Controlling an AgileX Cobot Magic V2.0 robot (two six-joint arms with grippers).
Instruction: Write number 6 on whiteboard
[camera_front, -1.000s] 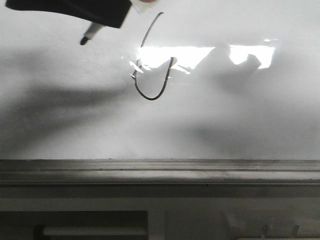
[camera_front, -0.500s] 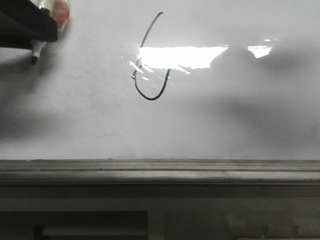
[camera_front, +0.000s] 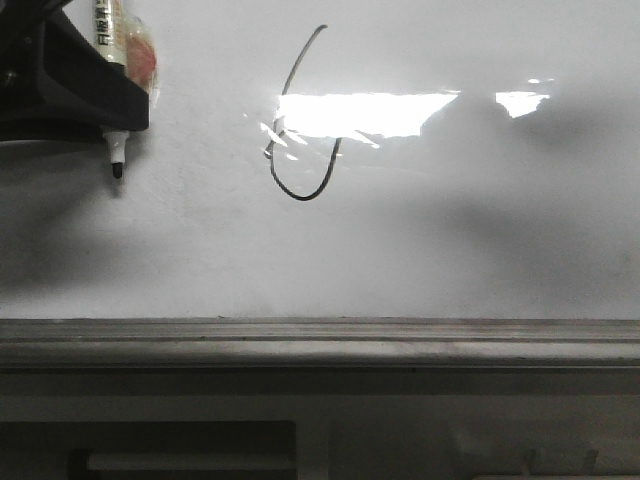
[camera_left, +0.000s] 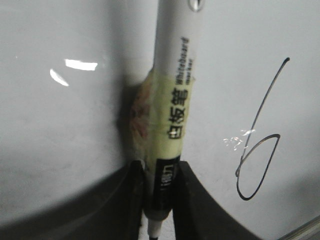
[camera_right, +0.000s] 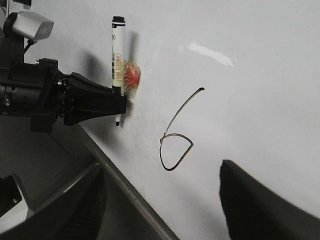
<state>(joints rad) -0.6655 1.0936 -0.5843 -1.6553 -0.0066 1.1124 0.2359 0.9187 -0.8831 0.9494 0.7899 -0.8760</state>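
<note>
The number 6 (camera_front: 303, 120) is a thin black line on the whiteboard (camera_front: 450, 250), a tall slanted stroke with a rounded loop below; glare hides part of the loop in the front view. It also shows in the left wrist view (camera_left: 257, 150) and right wrist view (camera_right: 177, 140). My left gripper (camera_front: 110, 110) is shut on a white marker (camera_left: 172, 130) with yellow tape, tip down, at the far left of the board, well left of the 6. The marker also shows in the right wrist view (camera_right: 117, 60). My right gripper (camera_right: 160, 200) is open and empty, over the board's lower edge.
A dull grey ledge (camera_front: 320, 345) runs along the whiteboard's near edge. A bright glare patch (camera_front: 370, 112) lies across the board beside the 6. The left arm's black body (camera_right: 50, 97) stands left of the 6.
My left gripper with the marker moved from the upper left of the 6 to the far left of the board, then lowered slightly so the marker stands upright, tip down. The 6 is unchanged.
</note>
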